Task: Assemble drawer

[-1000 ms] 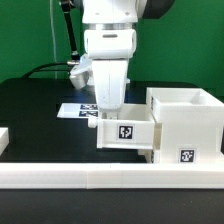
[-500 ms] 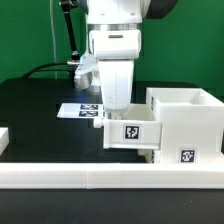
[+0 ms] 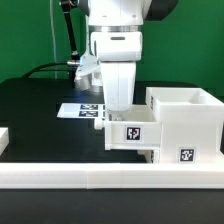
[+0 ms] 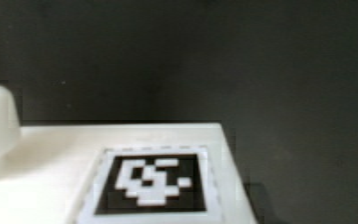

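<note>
In the exterior view, a small tray (image 3: 132,134) is seen at centre frame, partly pushed into the shell (image 3: 186,125) at right; full seating is judged outstanding. The gripper (image 3: 120,108) is hidden behind it, nearly closed. In the wrist view, a tagged white face is shown.

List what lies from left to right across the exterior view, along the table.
Small white piece at the exterior view's left edge → marker board → tray under the end effector → drawer shell.
</note>
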Robot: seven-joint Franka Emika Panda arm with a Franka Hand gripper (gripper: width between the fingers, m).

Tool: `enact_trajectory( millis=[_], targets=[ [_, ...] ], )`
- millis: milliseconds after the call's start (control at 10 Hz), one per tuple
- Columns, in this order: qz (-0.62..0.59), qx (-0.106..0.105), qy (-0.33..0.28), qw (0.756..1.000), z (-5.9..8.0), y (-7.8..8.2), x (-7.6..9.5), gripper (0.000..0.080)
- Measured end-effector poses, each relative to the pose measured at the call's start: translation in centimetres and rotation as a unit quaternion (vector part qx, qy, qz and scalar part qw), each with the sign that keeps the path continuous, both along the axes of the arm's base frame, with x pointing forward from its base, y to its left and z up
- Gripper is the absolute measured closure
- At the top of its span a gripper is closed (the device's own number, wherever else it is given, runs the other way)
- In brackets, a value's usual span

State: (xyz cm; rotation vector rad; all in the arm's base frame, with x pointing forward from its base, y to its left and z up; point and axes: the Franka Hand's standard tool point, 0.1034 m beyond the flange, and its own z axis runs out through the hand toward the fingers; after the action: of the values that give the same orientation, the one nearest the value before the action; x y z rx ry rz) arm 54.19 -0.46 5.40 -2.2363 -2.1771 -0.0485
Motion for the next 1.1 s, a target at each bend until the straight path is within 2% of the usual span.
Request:
enact_trajectory(
  millis=[1100],
  targets=[
    [0.010, -0.001, -0.013, 1.000, -0.15, -0.06, -0.03, 0.0757]
  ],
)
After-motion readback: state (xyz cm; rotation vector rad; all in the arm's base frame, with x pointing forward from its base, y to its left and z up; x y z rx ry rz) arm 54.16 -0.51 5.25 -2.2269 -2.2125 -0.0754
